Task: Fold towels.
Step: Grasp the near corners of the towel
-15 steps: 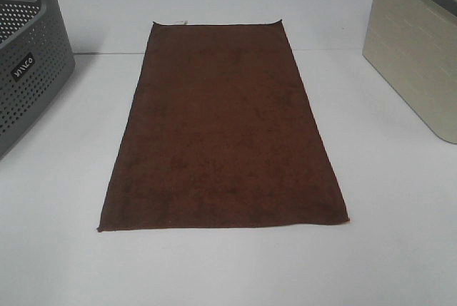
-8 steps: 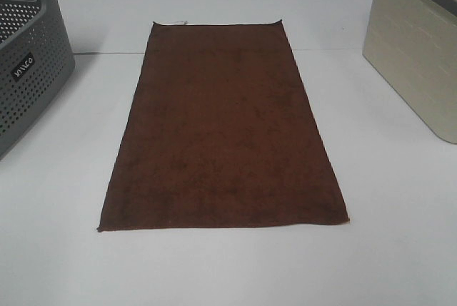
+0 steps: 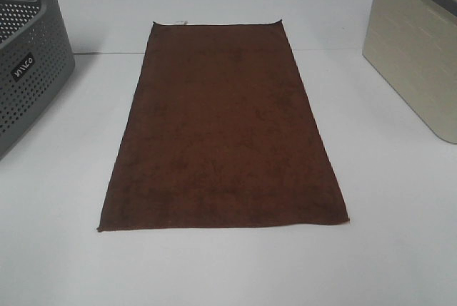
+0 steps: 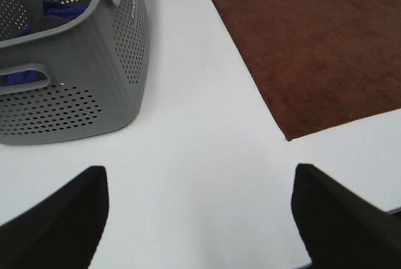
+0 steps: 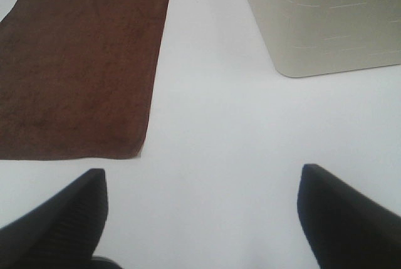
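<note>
White table (image 3: pixel 400 199) carries the towel (image 3: pixel 225 135) spread flat, unfolded, between basket (image 3: pixel 28 70) and bin (image 3: pixel 414 56). My left claw (image 4: pixel 198 184) and right claw (image 5: pixel 202 184) gape empty high above the table, away from its near corners; I should pinch both corners evenly at the hem.
</note>
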Available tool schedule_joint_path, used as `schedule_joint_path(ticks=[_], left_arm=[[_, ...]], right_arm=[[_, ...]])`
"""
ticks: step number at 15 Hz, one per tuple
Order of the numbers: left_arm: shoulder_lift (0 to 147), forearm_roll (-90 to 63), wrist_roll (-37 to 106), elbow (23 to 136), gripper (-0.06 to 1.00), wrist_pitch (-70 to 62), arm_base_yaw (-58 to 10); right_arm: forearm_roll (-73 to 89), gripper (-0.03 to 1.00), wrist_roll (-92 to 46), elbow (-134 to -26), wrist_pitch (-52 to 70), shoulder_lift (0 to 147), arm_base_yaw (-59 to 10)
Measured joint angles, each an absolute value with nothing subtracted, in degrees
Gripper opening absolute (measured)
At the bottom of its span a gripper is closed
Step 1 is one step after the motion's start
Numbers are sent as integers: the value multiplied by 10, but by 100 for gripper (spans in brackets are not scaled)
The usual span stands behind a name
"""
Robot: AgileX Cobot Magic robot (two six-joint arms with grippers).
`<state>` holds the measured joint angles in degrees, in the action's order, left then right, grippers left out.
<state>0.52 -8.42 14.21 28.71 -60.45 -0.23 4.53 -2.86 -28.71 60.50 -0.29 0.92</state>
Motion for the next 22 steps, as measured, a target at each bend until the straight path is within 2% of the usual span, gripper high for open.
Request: schedule_joint_path(ticks=[19,22], left_arm=[[5,-87,142,289,76,-602,-2],[5,-96,139,294,76,-489,-2]], right_arm=[[45,78,-29,-287,605,-3,9],[45,77,-13,-292,599,10,9]])
